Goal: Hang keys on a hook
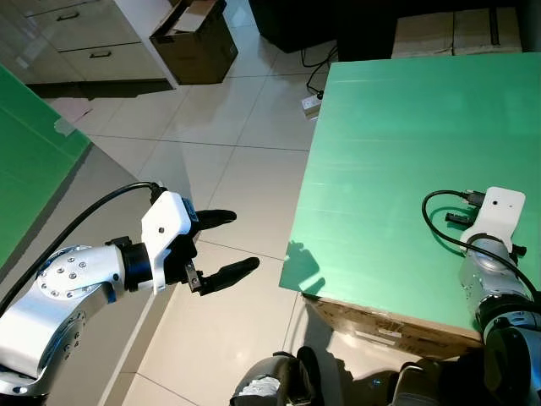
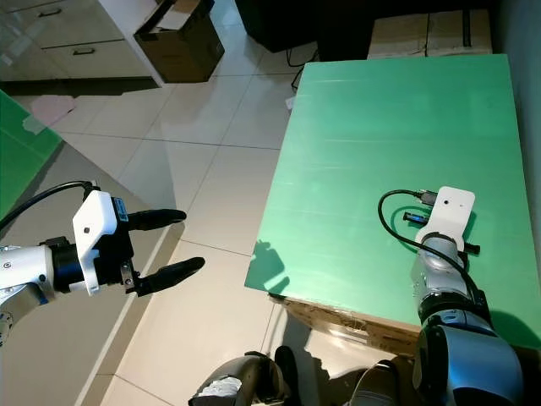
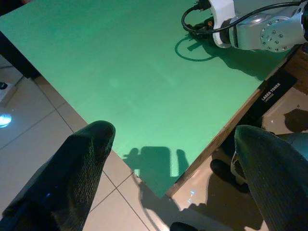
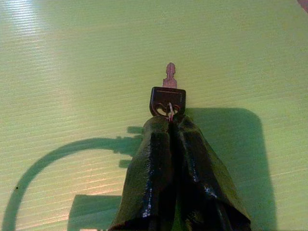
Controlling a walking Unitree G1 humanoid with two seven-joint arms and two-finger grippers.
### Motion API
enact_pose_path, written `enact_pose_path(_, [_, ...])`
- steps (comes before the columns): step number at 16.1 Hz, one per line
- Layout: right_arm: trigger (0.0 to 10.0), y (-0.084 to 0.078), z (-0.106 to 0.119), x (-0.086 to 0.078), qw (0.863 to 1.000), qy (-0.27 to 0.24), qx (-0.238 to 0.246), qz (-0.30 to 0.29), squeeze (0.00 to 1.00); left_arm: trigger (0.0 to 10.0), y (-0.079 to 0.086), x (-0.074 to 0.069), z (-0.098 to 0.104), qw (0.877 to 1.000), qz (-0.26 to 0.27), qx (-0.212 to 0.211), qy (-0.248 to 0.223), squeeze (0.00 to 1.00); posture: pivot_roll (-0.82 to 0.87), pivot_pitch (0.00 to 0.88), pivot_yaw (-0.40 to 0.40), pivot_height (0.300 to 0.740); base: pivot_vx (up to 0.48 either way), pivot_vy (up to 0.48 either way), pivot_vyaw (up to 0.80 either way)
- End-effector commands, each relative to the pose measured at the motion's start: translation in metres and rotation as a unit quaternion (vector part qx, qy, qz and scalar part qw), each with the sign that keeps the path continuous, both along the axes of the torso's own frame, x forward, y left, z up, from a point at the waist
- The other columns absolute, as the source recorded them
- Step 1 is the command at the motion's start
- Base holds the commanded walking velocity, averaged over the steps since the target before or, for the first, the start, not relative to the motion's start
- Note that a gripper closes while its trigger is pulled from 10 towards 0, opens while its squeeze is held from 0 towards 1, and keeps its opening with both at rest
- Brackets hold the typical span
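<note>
A small key (image 4: 167,98) with a black head lies flat on the green table top (image 1: 397,144). My right gripper (image 4: 169,121) is shut on the ring at the key's head, low over the table near its front right corner. The right wrist's white camera housing (image 1: 499,209) and a looped black cable (image 1: 439,222) cover the fingers from above. My left gripper (image 1: 226,245) is open and empty. It hangs over the tiled floor to the left of the table's front left corner, fingers pointing toward the table.
The table top rests on a cardboard base (image 1: 380,326). An open cardboard box (image 1: 196,38) and white drawers (image 1: 76,34) stand at the back left. A power strip (image 1: 311,103) lies on the floor by the table. A green panel (image 1: 30,144) runs along the left.
</note>
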State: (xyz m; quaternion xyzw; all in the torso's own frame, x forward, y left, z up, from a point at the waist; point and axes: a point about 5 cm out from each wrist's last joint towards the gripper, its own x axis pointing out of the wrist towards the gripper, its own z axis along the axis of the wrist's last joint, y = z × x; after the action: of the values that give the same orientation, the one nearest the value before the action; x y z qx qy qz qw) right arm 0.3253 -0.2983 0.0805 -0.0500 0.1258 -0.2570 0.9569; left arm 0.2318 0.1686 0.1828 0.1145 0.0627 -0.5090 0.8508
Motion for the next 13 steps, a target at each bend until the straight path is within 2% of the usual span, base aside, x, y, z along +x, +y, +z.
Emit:
enact_pose_path(1, [0.0, 0.006, -0.015, -0.007, 1.0, 0.025, 0.013, 0.002, 0.0, 10.0, 0.004, 0.0, -0.004, 1.0, 0.007, 0.009, 0.008, 0.0, 0.17, 0.205, 0.353, 0.74, 0.0, 0.0, 0.0])
enact_pose_path(3, [0.0, 0.007, -0.015, -0.007, 1.0, 0.021, 0.011, 0.004, 0.0, 10.0, 0.003, 0.002, -0.005, 1.0, 0.011, 0.007, 0.004, 0.0, 0.16, 0.2, 0.348, 0.74, 0.0, 0.0, 0.0])
enact_pose_path(6, [0.0, 0.016, -0.016, -0.006, 1.0, 0.006, 0.006, 0.017, 0.0, 10.0, 0.004, 0.011, -0.009, 0.999, 0.048, 0.002, -0.01, 0.0, 0.13, 0.183, 0.327, 0.74, 0.0, 0.0, 0.0])
enact_pose_path(8, [0.0, 0.026, -0.013, -0.003, 0.999, -0.022, 0.0, 0.033, 0.0, 10.0, 0.0, 0.014, -0.012, 0.998, 0.064, -0.024, -0.009, 0.0, 0.1, 0.169, 0.304, 0.74, 0.0, 0.0, 0.0])
enact_pose_path(9, [0.0, 0.033, -0.011, -0.003, 0.998, -0.052, -0.002, 0.04, 0.0, 10.0, -0.008, 0.018, -0.02, 0.995, 0.086, -0.053, -0.005, 0.0, 0.04, 0.136, 0.273, 0.74, 0.0, 0.0, 0.0])
enact_pose_path(10, [0.0, 0.035, -0.01, -0.003, 0.997, -0.059, -0.003, 0.042, 0.0, 10.0, -0.01, 0.02, -0.023, 0.994, 0.096, -0.058, -0.006, 0.0, 0.02, 0.13, 0.261, 0.74, 0.0, 0.0, 0.0])
enact_pose_path(13, [0.0, 0.055, -0.001, -0.009, 0.991, -0.106, -0.022, 0.081, 0.0, 10.0, -0.025, 0.045, -0.038, 0.978, 0.189, -0.084, -0.023, 0.0, -0.11, 0.076, 0.194, 0.74, 0.0, 0.0, 0.0])
